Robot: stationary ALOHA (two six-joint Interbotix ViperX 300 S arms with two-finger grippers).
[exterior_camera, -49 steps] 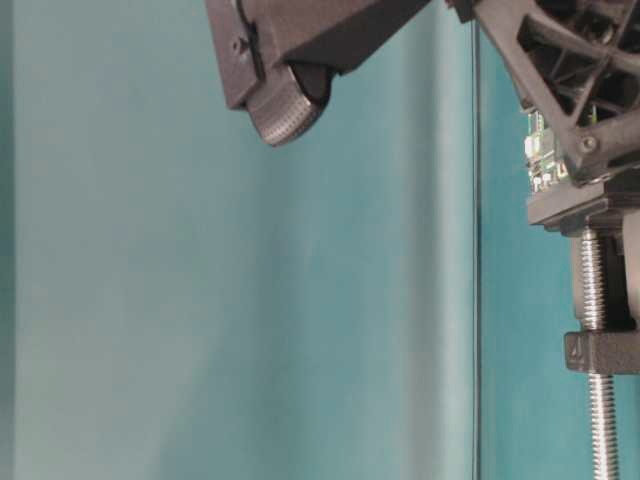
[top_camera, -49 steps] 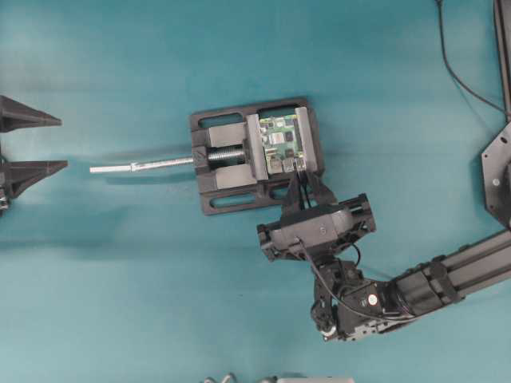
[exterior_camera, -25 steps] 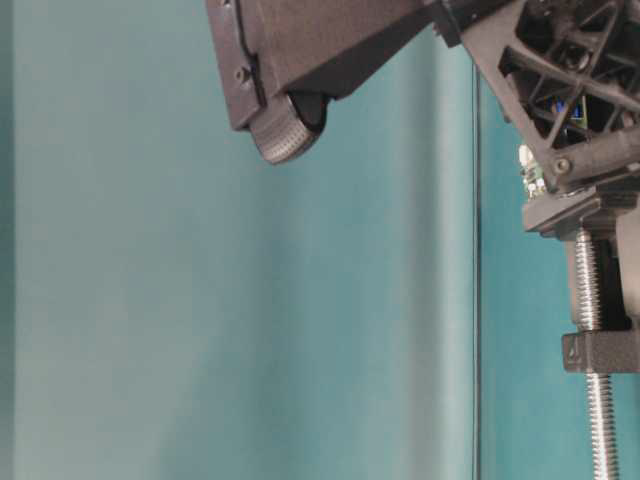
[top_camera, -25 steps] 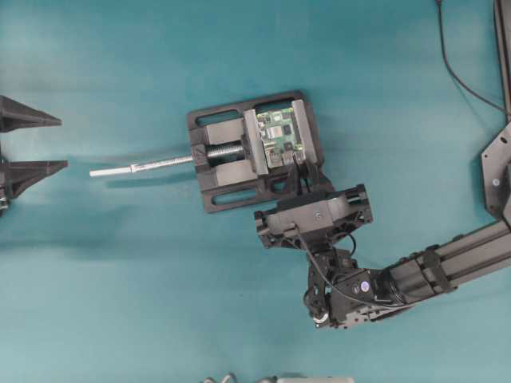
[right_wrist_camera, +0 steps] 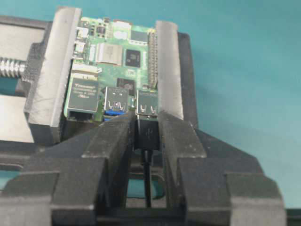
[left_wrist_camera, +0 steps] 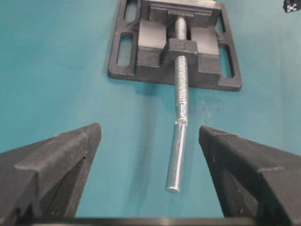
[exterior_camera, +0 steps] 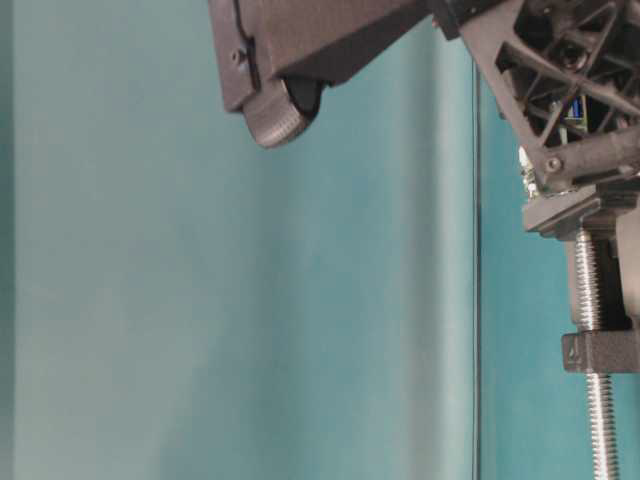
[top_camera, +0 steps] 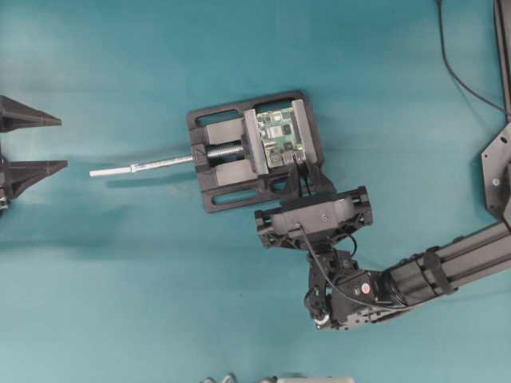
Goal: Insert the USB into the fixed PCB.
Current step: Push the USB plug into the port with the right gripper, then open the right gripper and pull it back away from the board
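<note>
Pinching the USB (right_wrist_camera: 147, 132), a small black plug on a thin black cable, between the right gripper (right_wrist_camera: 146, 136) fingers, we have its tip at the right-hand silver port on the near edge of the fixed PCB (right_wrist_camera: 113, 61), the small green board clamped in the black vise (top_camera: 231, 152). We should push straight and level, keeping the plug square to the port. Far left, the left gripper (left_wrist_camera: 150, 141) idles with jaws wide apart.

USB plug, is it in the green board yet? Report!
Right gripper shut on USB, plug at the PCB port. Left gripper open, away. Nothing blocking.
</note>
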